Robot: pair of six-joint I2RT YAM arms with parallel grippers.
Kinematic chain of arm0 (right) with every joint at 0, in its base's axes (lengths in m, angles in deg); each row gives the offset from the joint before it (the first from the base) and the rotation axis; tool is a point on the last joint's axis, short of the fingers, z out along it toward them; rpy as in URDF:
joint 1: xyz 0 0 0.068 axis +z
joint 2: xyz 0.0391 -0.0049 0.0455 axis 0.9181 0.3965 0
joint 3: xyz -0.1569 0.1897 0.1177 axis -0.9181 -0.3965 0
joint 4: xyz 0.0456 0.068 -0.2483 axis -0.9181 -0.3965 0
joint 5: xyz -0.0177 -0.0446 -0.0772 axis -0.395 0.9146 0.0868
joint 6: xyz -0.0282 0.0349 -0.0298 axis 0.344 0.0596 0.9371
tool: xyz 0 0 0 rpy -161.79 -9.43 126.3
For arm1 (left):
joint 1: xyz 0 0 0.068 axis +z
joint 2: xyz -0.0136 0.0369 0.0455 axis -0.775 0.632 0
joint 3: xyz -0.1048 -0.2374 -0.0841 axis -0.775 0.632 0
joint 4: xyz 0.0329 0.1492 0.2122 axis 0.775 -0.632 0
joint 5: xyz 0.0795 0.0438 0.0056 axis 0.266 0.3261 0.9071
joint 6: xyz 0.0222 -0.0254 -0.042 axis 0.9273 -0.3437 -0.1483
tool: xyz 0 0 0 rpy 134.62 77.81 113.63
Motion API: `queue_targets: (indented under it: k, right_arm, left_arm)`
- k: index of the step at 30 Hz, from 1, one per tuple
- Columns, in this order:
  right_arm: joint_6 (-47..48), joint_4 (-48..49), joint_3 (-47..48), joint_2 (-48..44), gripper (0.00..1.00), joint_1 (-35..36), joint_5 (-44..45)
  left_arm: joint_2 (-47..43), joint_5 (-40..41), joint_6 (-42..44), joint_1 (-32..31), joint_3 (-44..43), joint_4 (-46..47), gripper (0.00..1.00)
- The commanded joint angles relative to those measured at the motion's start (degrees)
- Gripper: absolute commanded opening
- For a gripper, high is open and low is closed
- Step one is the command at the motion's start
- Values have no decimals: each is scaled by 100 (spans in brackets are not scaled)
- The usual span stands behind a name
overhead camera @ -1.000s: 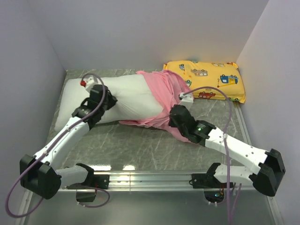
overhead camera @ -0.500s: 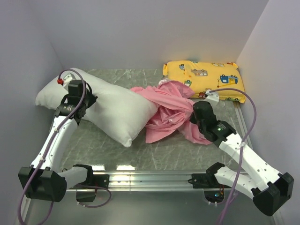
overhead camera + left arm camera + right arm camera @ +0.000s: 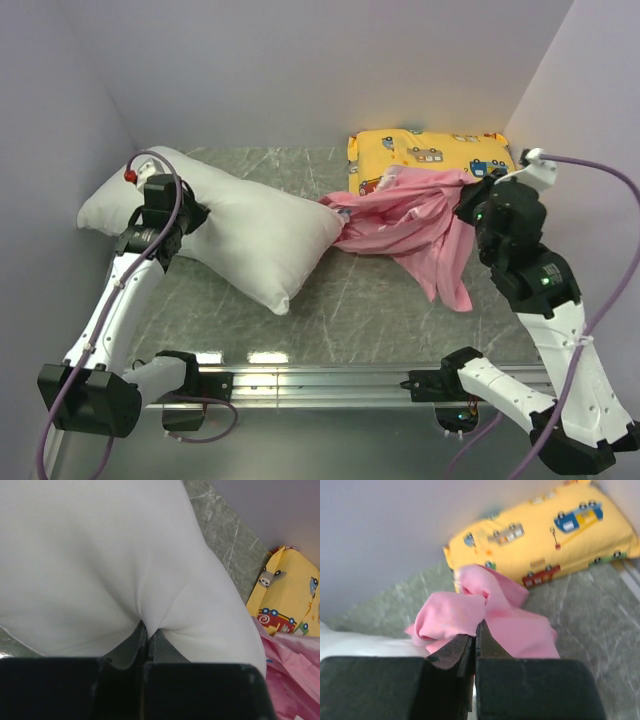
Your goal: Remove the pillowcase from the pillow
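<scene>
Left wall (image 3: 50,150): we see the left end of the pillow (image 3: 250,235) close against it, so there is little room to draw back further on that side.
Left gripper (image 3: 148,630): clamped tight on a pinch of the white cloth, holding where it was half a second ago.
Pillow: bare white along all we can see of it, lying slantwise on the table (image 3: 350,300), its right corner touching the tip of the pillowcase (image 3: 415,225).
Pillowcase: a second ago it sheathed the pillow's right end; now it hangs in a lifted swag, partly over the yellow pillow (image 3: 440,150). We judge the removal done or all but done; whether a last hem clings to that corner we cannot tell.
Right gripper (image 3: 475,630): closed on the pink satin, carried up and to the right.
Right wall (image 3: 590,120): near the raised arm; open table lies in front, toward the bases.
</scene>
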Motion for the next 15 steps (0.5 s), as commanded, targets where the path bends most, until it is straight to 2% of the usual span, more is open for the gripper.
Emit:
queue_targets:
  k: [1, 6, 10, 14, 15]
  right_arm:
    - [234, -81, 771, 30, 0, -59, 161]
    - [401, -116, 1491, 153, 0, -59, 126]
    - [498, -54, 1686, 267, 0, -59, -42]
    - [428, 200, 1223, 320, 0, -59, -340]
    - [384, 288, 777, 303, 0, -42, -497]
  left_arm:
    - [-343, -275, -41, 28, 6, 757, 1]
    - [-378, -478, -93, 28, 182, 871, 0]
    - [-405, -680, -102, 28, 313, 933, 0]
    - [-457, -899, -111, 19, 489, 1047, 1]
    - [-458, -944, -120, 19, 525, 1091, 0]
